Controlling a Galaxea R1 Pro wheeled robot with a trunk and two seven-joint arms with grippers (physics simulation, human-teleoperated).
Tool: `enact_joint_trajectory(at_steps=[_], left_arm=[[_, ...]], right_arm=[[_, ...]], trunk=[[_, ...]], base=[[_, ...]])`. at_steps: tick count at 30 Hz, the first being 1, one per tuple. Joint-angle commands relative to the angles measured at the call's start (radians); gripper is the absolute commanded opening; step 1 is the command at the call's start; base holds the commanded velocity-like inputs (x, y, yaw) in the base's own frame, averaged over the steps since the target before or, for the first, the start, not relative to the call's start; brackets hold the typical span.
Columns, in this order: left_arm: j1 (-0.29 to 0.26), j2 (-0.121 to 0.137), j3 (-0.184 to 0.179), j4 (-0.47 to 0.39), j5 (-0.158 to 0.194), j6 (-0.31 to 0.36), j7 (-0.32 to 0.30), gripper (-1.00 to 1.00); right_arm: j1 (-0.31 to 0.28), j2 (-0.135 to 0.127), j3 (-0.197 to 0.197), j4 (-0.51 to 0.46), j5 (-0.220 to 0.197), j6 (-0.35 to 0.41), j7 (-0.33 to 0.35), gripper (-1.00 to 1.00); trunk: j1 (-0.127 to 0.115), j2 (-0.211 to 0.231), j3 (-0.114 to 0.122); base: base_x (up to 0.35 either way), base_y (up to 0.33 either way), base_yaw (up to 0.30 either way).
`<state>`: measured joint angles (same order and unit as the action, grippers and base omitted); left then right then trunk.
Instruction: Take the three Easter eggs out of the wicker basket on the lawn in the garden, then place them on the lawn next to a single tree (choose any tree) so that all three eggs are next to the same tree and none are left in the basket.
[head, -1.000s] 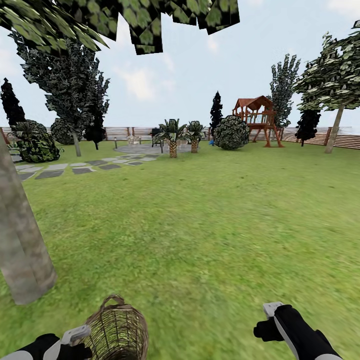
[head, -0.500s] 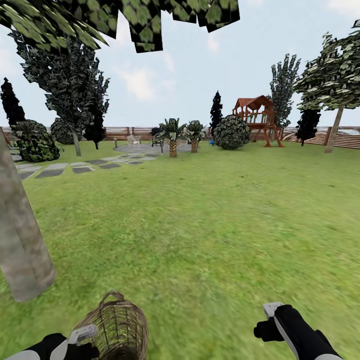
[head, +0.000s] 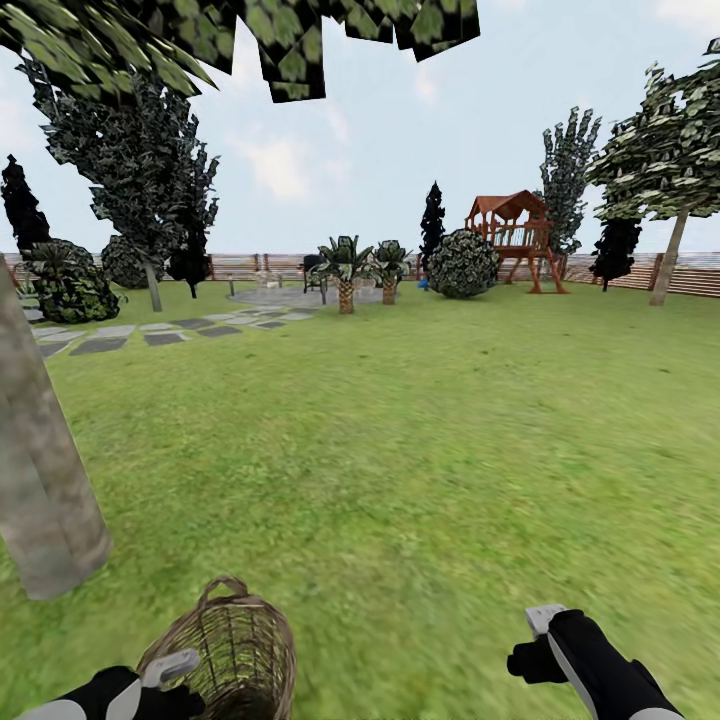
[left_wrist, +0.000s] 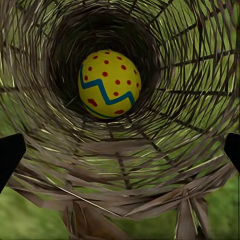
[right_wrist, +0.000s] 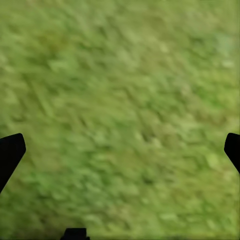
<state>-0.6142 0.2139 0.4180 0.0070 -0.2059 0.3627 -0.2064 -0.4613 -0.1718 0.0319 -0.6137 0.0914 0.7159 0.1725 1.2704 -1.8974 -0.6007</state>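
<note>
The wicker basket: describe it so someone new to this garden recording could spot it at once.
Start at the thick grey-brown tree trunk at the head view's left edge, then drop to the lawn just in front of the robot. There sits the wicker basket, beside the left pincer. It is the one brown open-weave thing on the grass, with a small loop handle and a yellow Easter egg inside.

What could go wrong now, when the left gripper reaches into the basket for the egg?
1. The egg sits deep in the basket, so the left gripper may catch the woven wall instead of closing on it.
2. The basket stands upright on the lawn; a push could tip it over, perhaps away from the tree.
3. The round egg could slip from the fingers.
</note>
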Motion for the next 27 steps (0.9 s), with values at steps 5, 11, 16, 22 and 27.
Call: enact_joint_trajectory(at_steps=[5,11,16,22,27], left_arm=[[-0.001,-0.028,0.006,0.001,-0.011,0.002,-0.002,1.00],[-0.001,-0.032,0.005,0.001,-0.010,0.002,-0.003,1.00],[-0.001,-0.031,0.007,0.001,-0.010,0.002,-0.002,1.00],[-0.001,-0.031,0.008,0.001,-0.010,0.002,-0.001,1.00],[-0.001,-0.032,0.008,0.001,-0.010,0.002,0.001,1.00]], right_arm=[[0.000,-0.001,0.003,-0.001,0.010,0.004,0.007,1.00],[0.000,0.000,0.003,-0.001,0.010,0.004,0.007,1.00],[0.000,0.000,0.003,-0.001,0.010,0.004,0.007,1.00],[0.000,0.000,0.003,0.010,0.010,0.004,0.007,1.00],[0.000,0.001,0.003,0.012,0.010,0.004,0.007,1.00]], trunk=[[0.000,-0.001,-0.001],[0.000,-0.001,-0.001],[0.000,-0.001,-0.001],[0.000,-0.001,-0.001],[0.000,-0.001,-0.001]], base=[[0.207,0.000,0.000],[0.323,0.000,0.000],[0.260,0.000,0.000],[0.026,0.000,0.000],[0.001,0.000,0.000]])
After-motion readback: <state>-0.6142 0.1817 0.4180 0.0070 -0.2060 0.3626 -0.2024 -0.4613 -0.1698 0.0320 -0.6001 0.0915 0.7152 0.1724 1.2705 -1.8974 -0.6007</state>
